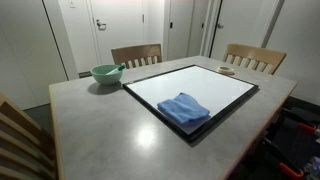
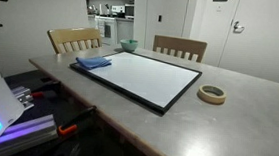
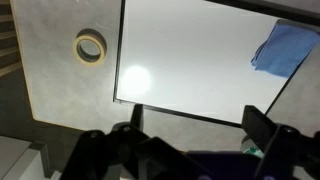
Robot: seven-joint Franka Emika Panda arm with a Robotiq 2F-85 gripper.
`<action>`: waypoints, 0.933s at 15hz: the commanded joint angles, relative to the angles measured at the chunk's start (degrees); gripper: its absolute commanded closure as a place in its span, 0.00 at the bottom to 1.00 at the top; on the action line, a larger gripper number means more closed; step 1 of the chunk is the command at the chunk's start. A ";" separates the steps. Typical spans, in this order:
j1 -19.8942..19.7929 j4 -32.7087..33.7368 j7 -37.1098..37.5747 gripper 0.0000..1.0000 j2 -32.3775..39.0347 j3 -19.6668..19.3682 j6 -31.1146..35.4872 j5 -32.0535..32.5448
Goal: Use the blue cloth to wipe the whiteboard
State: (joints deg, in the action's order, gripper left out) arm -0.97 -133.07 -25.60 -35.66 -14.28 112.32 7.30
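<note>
The blue cloth lies crumpled on a corner of the whiteboard, which lies flat on the table with a black frame. Both show in both exterior views, cloth and whiteboard, and in the wrist view, cloth at the upper right and whiteboard. My gripper shows only in the wrist view, high above the table's edge next to the whiteboard. Its fingers are spread wide and hold nothing. The arm's white base shows at the left of the second exterior view.
A roll of tape lies on the grey table beside the whiteboard, also in the wrist view. A teal bowl stands near a table corner. Wooden chairs stand around the table.
</note>
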 commanded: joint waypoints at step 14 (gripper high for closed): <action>3.32 3.33 -15.45 0.00 9.12 -5.11 4.01 -3.67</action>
State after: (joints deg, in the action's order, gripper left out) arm 0.56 -132.44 -35.35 -33.11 -17.85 113.77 6.28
